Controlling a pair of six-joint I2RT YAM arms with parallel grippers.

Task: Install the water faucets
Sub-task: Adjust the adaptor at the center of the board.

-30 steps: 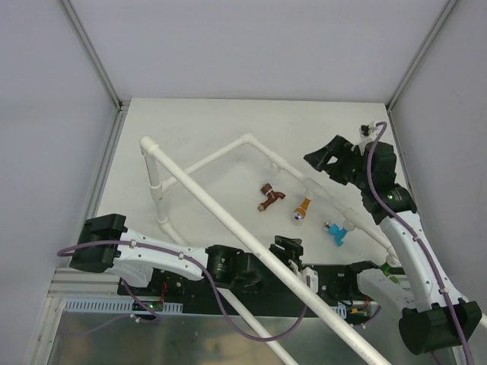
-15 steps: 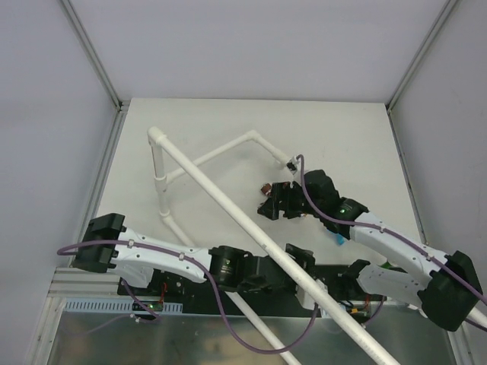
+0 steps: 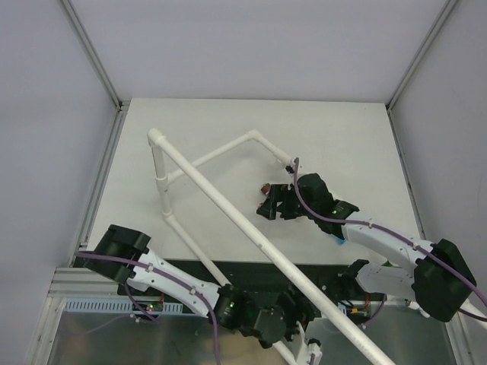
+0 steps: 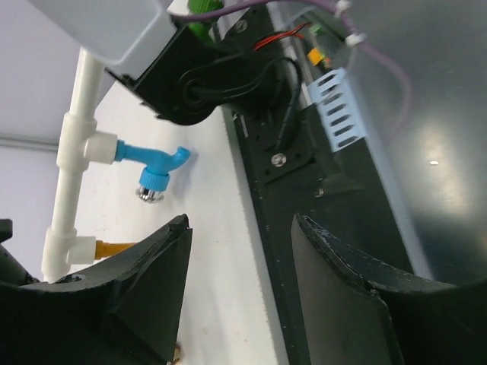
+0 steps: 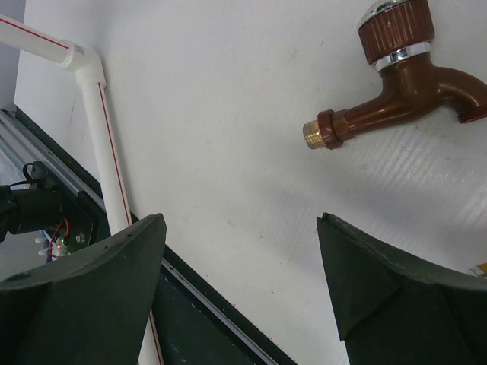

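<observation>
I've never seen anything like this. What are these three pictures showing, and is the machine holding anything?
Two robot arms are bolted at the near edge of a white table. The wide picture looks down from above: left arm on the left, right arm on the right. The other two pictures come from a camera on each wrist, so the dark shapes at the bottom are that arm's own fingers. On the table is a white pipe frame. A blue faucet is fitted into it; an orange faucet beside it barely shows. A brown faucet lies loose. The right tool hangs open near it, and the left tool is open too. Nothing is held.
</observation>
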